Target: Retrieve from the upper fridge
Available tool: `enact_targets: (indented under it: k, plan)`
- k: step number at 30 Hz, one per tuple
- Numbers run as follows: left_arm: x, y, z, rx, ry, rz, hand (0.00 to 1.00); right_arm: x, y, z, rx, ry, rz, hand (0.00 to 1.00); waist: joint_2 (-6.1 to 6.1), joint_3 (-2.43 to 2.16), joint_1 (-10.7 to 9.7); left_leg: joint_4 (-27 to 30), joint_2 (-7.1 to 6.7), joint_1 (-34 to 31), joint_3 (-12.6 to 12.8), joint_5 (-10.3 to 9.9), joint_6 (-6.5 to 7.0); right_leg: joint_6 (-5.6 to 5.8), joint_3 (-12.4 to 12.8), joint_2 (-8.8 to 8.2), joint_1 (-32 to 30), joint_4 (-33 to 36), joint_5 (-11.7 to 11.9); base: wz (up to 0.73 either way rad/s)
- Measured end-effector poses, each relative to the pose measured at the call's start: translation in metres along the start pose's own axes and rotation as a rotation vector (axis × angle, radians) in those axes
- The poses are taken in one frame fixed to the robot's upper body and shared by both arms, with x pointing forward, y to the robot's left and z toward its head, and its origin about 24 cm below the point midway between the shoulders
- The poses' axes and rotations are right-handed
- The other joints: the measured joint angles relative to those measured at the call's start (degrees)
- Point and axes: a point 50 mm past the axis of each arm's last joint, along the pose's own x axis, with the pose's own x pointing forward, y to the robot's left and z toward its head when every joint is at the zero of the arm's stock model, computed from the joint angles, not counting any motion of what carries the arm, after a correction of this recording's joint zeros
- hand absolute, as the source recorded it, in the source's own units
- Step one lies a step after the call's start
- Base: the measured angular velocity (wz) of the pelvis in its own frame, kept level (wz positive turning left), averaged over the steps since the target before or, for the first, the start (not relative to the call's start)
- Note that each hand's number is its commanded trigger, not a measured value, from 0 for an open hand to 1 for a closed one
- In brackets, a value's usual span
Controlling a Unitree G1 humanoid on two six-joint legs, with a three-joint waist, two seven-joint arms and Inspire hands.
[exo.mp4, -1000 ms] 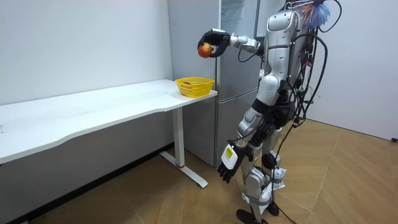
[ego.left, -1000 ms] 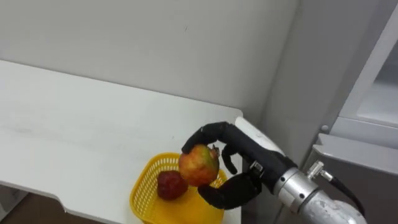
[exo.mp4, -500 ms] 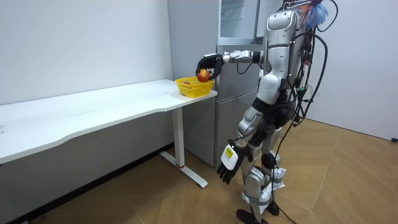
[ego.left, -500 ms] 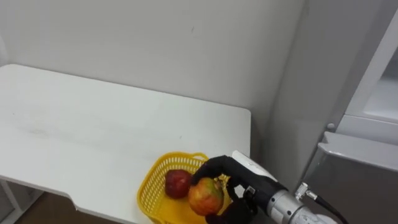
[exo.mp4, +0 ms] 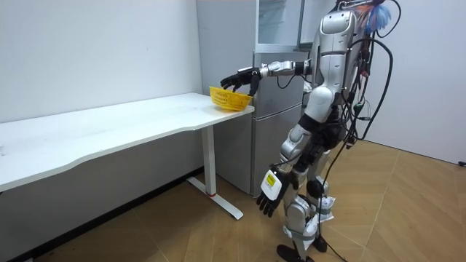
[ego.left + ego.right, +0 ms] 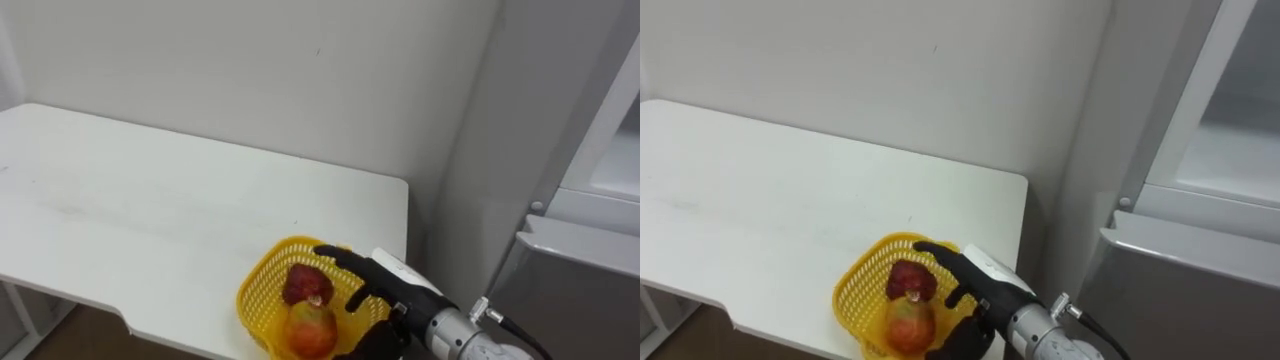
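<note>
Here, a white table (image 6: pixel 150 200) is pictured with a yellow basket (image 6: pixel 248 292) set near its five-o'clock corner, close to the edge. Two fruits are held in the basket, apparently touching: a dark red fruit (image 6: pixel 303 283) toward twelve o'clock and a yellow-red fruit (image 6: pixel 311 328) at six o'clock. Over the basket's three-o'clock side the right hand (image 6: pixel 372 283) is held, its fingers (image 6: pixel 335 256) spread and straight with nothing gripped. The thumb is seen low at four o'clock of the yellow-red fruit, though contact cannot be told. At three o'clock of the table the fridge (image 6: pixel 580 290) is shown with its upper compartment open. In the room view the left hand (image 5: pixel 267 195) is seen hanging by the thigh, fingers loose and empty. The set-down step is judged to be at its close, with the retrieved fruit lying in the basket. A clean lift of the right hand is called for next, so that the rim is not caught and the light basket is not nudged off the nearby edge.
</note>
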Motion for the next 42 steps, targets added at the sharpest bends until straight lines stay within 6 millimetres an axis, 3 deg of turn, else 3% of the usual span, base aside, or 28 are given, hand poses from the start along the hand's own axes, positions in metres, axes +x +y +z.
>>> enact_targets:
  k: [8,31,42]
  plan:
    - [0.0,0.0,0.003,-0.002,-0.008,-0.005,0.0,0.001,0.003,0.0,-0.016,0.021,0.03,0.0,-0.3,-0.21,0.02,0.05,-0.02,-0.17,0.01,0.01,0.0,-0.02,-0.01,0.02,-0.1,-0.23,-0.02,0.0]
    - [-0.001,0.0,0.001,-0.006,-0.003,0.012,0.0,0.001,0.005,0.001,0.005,0.012,0.056,0.0,0.04,-0.04,-0.23,-0.07,-0.01,0.17,0.0,0.0,0.01,0.0,0.13,0.03,0.04,0.0,-0.01,0.0]
    - [-0.001,-0.001,-0.002,-0.006,-0.007,0.027,0.0,0.0,-0.012,0.04,-0.013,-0.165,0.006,0.0,-0.2,-0.3,-2.02,-0.28,-0.01,0.75,-0.03,0.05,0.0,0.0,0.26,0.03,0.37,0.18,-0.02,0.0]
